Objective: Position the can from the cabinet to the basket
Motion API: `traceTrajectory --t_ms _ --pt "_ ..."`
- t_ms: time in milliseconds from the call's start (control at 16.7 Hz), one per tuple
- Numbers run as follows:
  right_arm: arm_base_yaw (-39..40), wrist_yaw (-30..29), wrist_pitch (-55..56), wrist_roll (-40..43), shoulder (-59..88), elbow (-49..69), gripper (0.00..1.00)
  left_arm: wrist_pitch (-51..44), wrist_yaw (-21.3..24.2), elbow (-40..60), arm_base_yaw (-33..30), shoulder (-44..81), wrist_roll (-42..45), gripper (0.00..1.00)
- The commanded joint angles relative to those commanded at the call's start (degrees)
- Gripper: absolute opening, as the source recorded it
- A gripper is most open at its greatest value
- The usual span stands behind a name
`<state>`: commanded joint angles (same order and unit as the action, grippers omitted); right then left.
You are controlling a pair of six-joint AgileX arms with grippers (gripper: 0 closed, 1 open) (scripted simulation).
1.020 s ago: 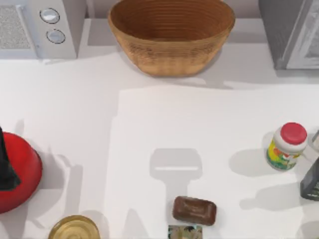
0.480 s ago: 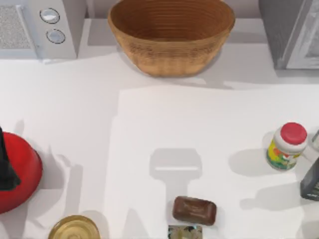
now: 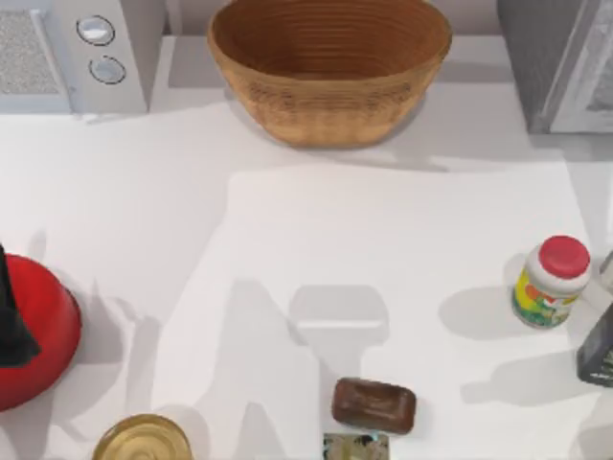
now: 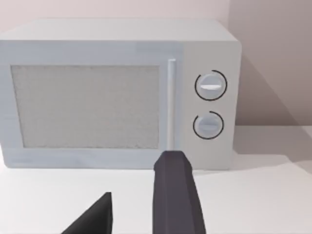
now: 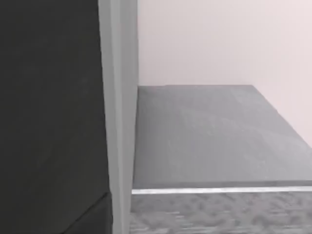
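Can judged hidden inside cabinet (image 3: pixel 551 67), desk's far right corner; likely rigid, light, slick, so pinch mid-body. Left tool (image 4: pixel 140 176) spread, facing microwave (image 4: pixel 97 97); right tool by cabinet, state: cannot tell

We see a tan-brown ribbed wicker basket (image 3: pixel 329 72), a speckled grey cabinet (image 3: pixel 536 57) and a white microwave (image 4: pixel 117 92). A red-capped jar (image 3: pixel 551 281) carries a yellow-green label; the kettle (image 3: pixel 34 331) is red.

Wicker basket (image 3: pixel 330 72) upright at table's back — grey cabinet (image 3: pixel 556 62) far right.
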<state>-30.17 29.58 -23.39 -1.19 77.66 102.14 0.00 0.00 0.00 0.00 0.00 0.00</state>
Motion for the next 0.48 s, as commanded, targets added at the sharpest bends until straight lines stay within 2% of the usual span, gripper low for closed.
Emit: traceTrajectory --t_ms 480 --pt "40.74 -40.81 -1.45 0.49 -1.80 -1.34 1.00 0.00 0.00 0.00 0.00 0.00 0.00 1.00"
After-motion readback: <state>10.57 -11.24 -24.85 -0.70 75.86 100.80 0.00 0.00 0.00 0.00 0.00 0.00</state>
